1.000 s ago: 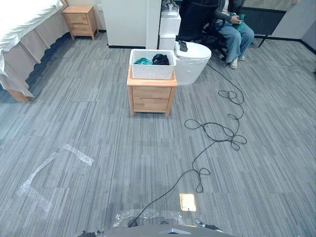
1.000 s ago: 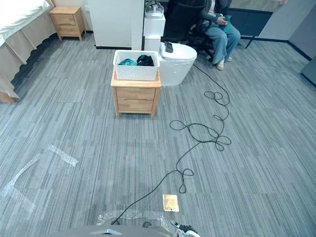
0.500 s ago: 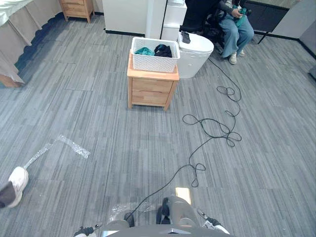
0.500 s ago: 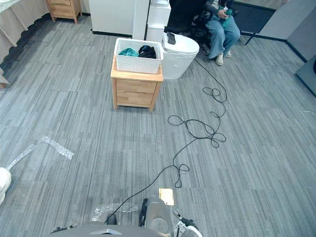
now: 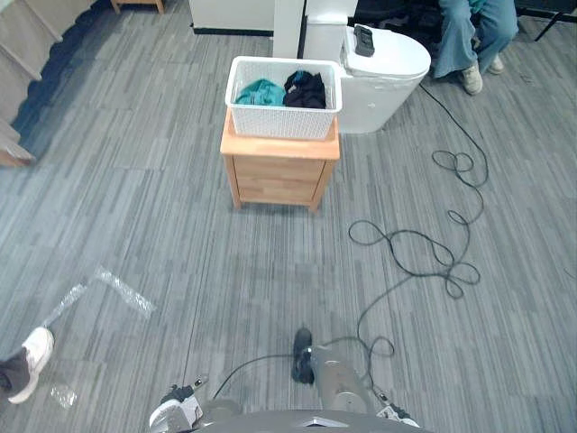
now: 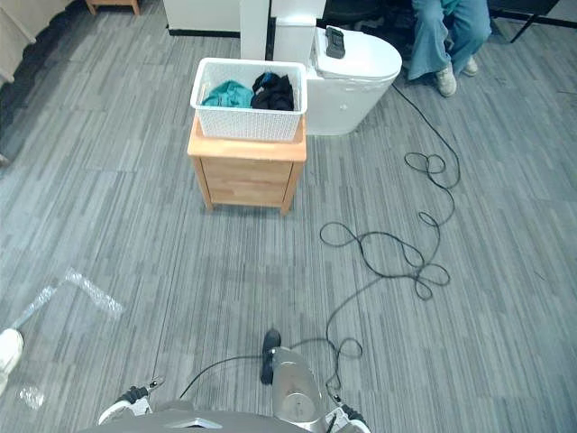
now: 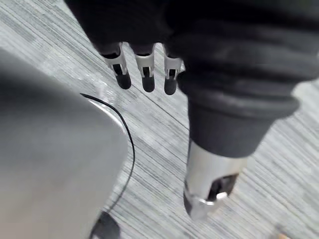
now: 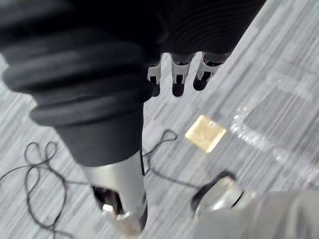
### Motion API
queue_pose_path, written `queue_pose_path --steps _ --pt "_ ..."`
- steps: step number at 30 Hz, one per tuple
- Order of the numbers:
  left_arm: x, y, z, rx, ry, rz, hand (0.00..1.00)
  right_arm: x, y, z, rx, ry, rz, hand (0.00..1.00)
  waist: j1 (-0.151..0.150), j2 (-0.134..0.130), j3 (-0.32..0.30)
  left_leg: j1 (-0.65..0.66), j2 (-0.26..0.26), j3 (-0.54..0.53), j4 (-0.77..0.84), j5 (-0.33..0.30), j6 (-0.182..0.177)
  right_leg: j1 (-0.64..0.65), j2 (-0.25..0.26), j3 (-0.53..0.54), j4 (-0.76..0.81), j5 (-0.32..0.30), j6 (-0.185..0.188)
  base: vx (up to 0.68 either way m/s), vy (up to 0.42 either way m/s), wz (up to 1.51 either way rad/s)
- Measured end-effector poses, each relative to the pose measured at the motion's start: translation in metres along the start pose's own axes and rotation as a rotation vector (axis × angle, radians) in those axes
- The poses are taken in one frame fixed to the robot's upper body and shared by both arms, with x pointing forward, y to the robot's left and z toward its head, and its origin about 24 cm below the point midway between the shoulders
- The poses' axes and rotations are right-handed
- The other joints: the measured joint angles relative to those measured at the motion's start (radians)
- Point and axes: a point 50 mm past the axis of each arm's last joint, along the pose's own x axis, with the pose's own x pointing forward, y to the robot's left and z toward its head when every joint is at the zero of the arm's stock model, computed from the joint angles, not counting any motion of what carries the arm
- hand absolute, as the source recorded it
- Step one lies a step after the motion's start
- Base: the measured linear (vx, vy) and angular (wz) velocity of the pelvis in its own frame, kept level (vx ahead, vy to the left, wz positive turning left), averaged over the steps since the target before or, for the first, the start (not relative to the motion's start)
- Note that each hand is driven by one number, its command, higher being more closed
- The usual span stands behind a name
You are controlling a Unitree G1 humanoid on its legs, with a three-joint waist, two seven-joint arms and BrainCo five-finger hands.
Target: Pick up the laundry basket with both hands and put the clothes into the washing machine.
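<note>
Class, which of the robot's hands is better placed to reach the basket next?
Neither: the left hand and right hand both hang open over the floor, and the basket sits on the cabinet straight ahead, beyond both.

In the wrist views we see the left hand (image 7: 144, 25) and right hand (image 8: 199, 25) built alike. A black ribbed cover, bulging in soft rolls, takes the upper frame. Short silver fingers (image 7: 145, 69) with slotted faces end in dark rounded tips. Each thumb (image 8: 119, 191) is a polished silver cylinder with a dark cutout.
</note>
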Motion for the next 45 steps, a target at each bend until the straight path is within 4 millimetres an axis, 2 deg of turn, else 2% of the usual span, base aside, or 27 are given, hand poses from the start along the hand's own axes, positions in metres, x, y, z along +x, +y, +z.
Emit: queue_pose_path --steps 2,4,7,8,9,11,12,13,14,15,16,18,19,21,22,25,26,27,28,29,30,32,33,34,37,42,45 --pt "0.000 -0.001 0.008 -0.012 -0.031 -0.006 0.00 -0.002 0.016 0.006 -0.024 -0.025 0.041 0.00 0.008 -0.014 0.016 -0.084 0.009 0.027 0.183 -0.028 0.037 0.166 0.021 0.033 -0.089 -0.004 -0.005 0.60 -0.216 -0.44" --pt "-0.001 -0.004 0.011 -0.020 -0.051 -0.017 0.00 -0.004 0.027 0.013 -0.047 -0.061 0.077 0.00 0.024 -0.016 0.018 -0.167 0.018 0.070 0.188 -0.062 0.046 0.269 0.027 0.059 -0.157 -0.004 -0.005 0.51 -0.122 -0.40" --pt "-0.001 -0.010 0.021 -0.029 -0.096 -0.038 0.00 -0.009 0.055 0.028 -0.095 -0.122 0.154 0.00 0.056 -0.009 0.015 -0.326 0.020 0.121 -0.071 -0.100 0.059 0.360 0.019 0.121 -0.232 -0.046 0.024 0.44 0.037 -0.57" --pt "-0.001 -0.009 0.023 -0.040 -0.102 -0.036 0.00 -0.011 0.062 0.030 -0.112 -0.133 0.175 0.00 0.070 -0.012 0.016 -0.333 0.021 0.134 -0.282 -0.083 0.053 0.390 0.007 0.140 -0.241 -0.075 0.052 0.42 0.154 -0.69" --pt "-0.001 -0.008 0.020 -0.048 -0.095 -0.028 0.00 -0.013 0.064 0.031 -0.128 -0.148 0.188 0.00 0.075 -0.013 0.014 -0.302 0.017 0.137 -0.517 -0.035 0.048 0.427 -0.011 0.149 -0.243 -0.108 0.076 0.51 0.229 -0.59" --pt "-0.002 -0.004 0.016 -0.076 -0.083 -0.006 0.00 -0.011 0.055 0.030 -0.125 -0.147 0.162 0.00 0.075 -0.015 0.010 -0.271 0.015 0.109 -0.724 0.008 0.035 0.486 -0.046 0.167 -0.222 -0.177 0.119 0.52 0.338 -0.34" --pt "-0.002 0.002 0.012 -0.075 -0.074 0.014 0.00 -0.009 0.045 0.027 -0.152 -0.141 0.136 0.00 0.072 -0.017 -0.005 -0.271 0.012 0.086 -0.744 0.008 0.035 0.511 -0.073 0.180 -0.199 -0.230 0.141 0.46 0.374 -0.28" --pt "-0.002 0.007 0.011 -0.078 -0.071 0.031 0.00 -0.007 0.042 0.024 -0.167 -0.129 0.126 0.00 0.070 -0.029 -0.015 -0.274 0.001 0.085 -0.725 0.072 0.023 0.522 -0.094 0.192 -0.189 -0.255 0.148 0.50 0.401 -0.34" --pt "-0.001 0.020 0.007 -0.065 -0.052 0.070 0.00 -0.005 0.037 0.014 -0.185 -0.085 0.108 0.00 0.067 -0.066 -0.053 -0.276 -0.054 0.079 -0.693 0.140 0.027 0.511 -0.149 0.221 -0.134 -0.275 0.140 0.43 0.321 -0.34" --pt "-0.001 0.027 0.004 -0.060 -0.041 0.090 0.00 -0.005 0.036 0.009 -0.191 -0.066 0.106 0.00 0.065 -0.087 -0.074 -0.275 -0.080 0.081 -0.690 0.152 0.037 0.478 -0.175 0.243 -0.081 -0.269 0.133 0.56 0.396 -0.38" --pt "-0.001 0.038 0.002 -0.047 -0.028 0.122 0.00 -0.006 0.035 -0.004 -0.195 -0.020 0.103 0.00 0.054 -0.121 -0.092 -0.264 -0.121 0.084 -0.682 0.142 0.064 0.408 -0.214 0.278 0.059 -0.223 0.128 0.60 0.405 -0.06" --pt "0.001 0.045 0.005 0.006 -0.010 0.138 0.00 -0.007 0.031 -0.022 -0.168 0.050 0.085 0.00 0.037 -0.154 -0.087 -0.185 -0.177 0.088 -0.688 0.092 0.104 0.316 -0.248 0.316 0.345 -0.031 0.161 0.73 0.444 0.35" --pt "0.002 0.042 0.008 0.049 -0.013 0.128 0.00 -0.006 0.023 -0.024 -0.161 0.061 0.066 0.00 0.022 -0.141 -0.074 -0.100 -0.193 0.082 -0.715 0.067 0.122 0.240 -0.249 0.329 0.557 -0.008 0.214 0.58 0.303 0.37" --pt "0.002 0.041 0.007 0.080 -0.008 0.120 0.00 -0.005 0.022 -0.021 -0.161 0.049 0.067 0.00 0.023 -0.131 -0.067 -0.020 -0.194 0.082 -0.756 0.063 0.126 0.189 -0.249 0.289 0.640 -0.049 0.213 0.41 0.190 0.09" --pt "0.002 0.033 0.009 0.120 -0.019 0.093 0.00 -0.005 0.023 -0.017 -0.160 0.032 0.069 0.00 0.026 -0.121 -0.061 0.069 -0.190 0.088 -0.832 0.063 0.124 0.141 -0.263 0.203 0.625 -0.115 0.190 0.34 0.153 -0.04" --pt "0.002 0.020 0.012 0.131 -0.033 0.050 0.00 -0.005 0.023 -0.015 -0.160 0.025 0.070 0.00 0.022 -0.121 -0.062 0.141 -0.186 0.095 -0.897 0.058 0.112 0.081 -0.277 0.074 0.392 -0.162 0.194 0.28 0.017 0.02" --pt "0.002 0.016 0.010 0.125 -0.030 0.041 0.00 -0.005 0.023 -0.015 -0.160 0.026 0.070 0.00 0.019 -0.120 -0.062 0.151 -0.181 0.096 -0.904 0.049 0.099 0.082 -0.276 0.025 0.214 -0.144 0.190 0.21 -0.105 0.00" --pt "0.002 0.015 0.009 0.121 -0.027 0.038 0.00 -0.005 0.023 -0.015 -0.160 0.026 0.070 0.00 0.020 -0.121 -0.063 0.152 -0.179 0.097 -0.904 0.044 0.091 0.083 -0.274 0.012 0.128 -0.114 0.186 0.17 -0.120 -0.04" --pt "0.002 0.015 0.008 0.108 -0.024 0.041 0.00 -0.005 0.023 -0.016 -0.159 0.029 0.067 0.00 0.024 -0.125 -0.064 0.150 -0.179 0.098 -0.902 0.035 0.078 0.084 -0.264 0.021 0.025 -0.035 0.173 0.21 -0.230 0.01" --pt "0.002 0.016 0.007 0.088 -0.017 0.047 0.00 -0.005 0.020 -0.017 -0.147 0.034 0.061 0.00 0.025 -0.126 -0.068 0.154 -0.172 0.086 -0.903 0.025 0.058 0.097 -0.251 0.032 -0.028 0.062 0.209 0.21 -0.252 0.07" --pt "0.001 0.012 0.002 0.073 -0.004 0.043 0.00 -0.003 0.018 -0.012 -0.152 0.019 0.055 0.00 0.026 -0.090 -0.068 0.159 -0.140 0.079 -0.909 0.025 0.044 0.122 -0.218 0.004 -0.057 0.063 0.207 0.24 -0.299 0.12" --pt "0.000 0.005 -0.010 0.060 0.030 0.029 0.00 0.000 0.011 -0.002 -0.161 -0.005 0.036 0.00 0.034 -0.044 -0.086 0.159 -0.101 0.076 -0.936 0.032 0.023 0.134 -0.170 -0.020 -0.118 0.067 0.202 0.18 -0.192 0.07" --pt "-0.001 0.004 -0.014 0.065 0.046 0.028 0.00 0.001 0.009 0.002 -0.165 -0.015 0.030 0.00 0.031 -0.024 -0.097 0.163 -0.084 0.064 -0.956 0.040 0.010 0.154 -0.144 -0.035 -0.156 0.071 0.198 0.20 -0.167 0.15" --pt "-0.001 0.005 -0.015 0.065 0.051 0.029 0.00 0.001 0.009 0.003 -0.170 -0.016 0.030 0.00 0.028 -0.019 -0.099 0.164 -0.077 0.056 -0.961 0.042 0.007 0.163 -0.132 -0.038 -0.171 0.071 0.198 0.22 -0.189 0.22" --pt "-0.001 0.007 -0.014 0.068 0.048 0.035 0.00 0.000 0.012 0.003 -0.197 -0.023 0.043 0.00 0.031 -0.030 -0.102 0.169 -0.057 0.052 -0.974 0.044 0.004 0.192 -0.102 -0.056 -0.217 0.074 0.196 0.11 -0.097 0.09" --pt "0.001 0.019 -0.008 0.044 0.043 0.079 0.00 -0.002 0.024 0.013 -0.198 -0.075 0.075 0.00 0.029 -0.048 -0.095 0.173 -0.068 0.061 -0.992 0.044 0.004 0.219 -0.092 -0.051 -0.302 0.126 0.193 0.06 0.007 -0.05" --pt "0.000 0.032 -0.011 -0.025 0.054 0.141 0.00 -0.011 0.036 0.039 -0.153 -0.206 0.104 0.00 0.031 -0.052 -0.095 0.171 -0.088 0.094 -0.993 0.043 0.005 0.223 -0.098 -0.021 -0.359 0.165 0.194 0.01 0.039 -0.29"
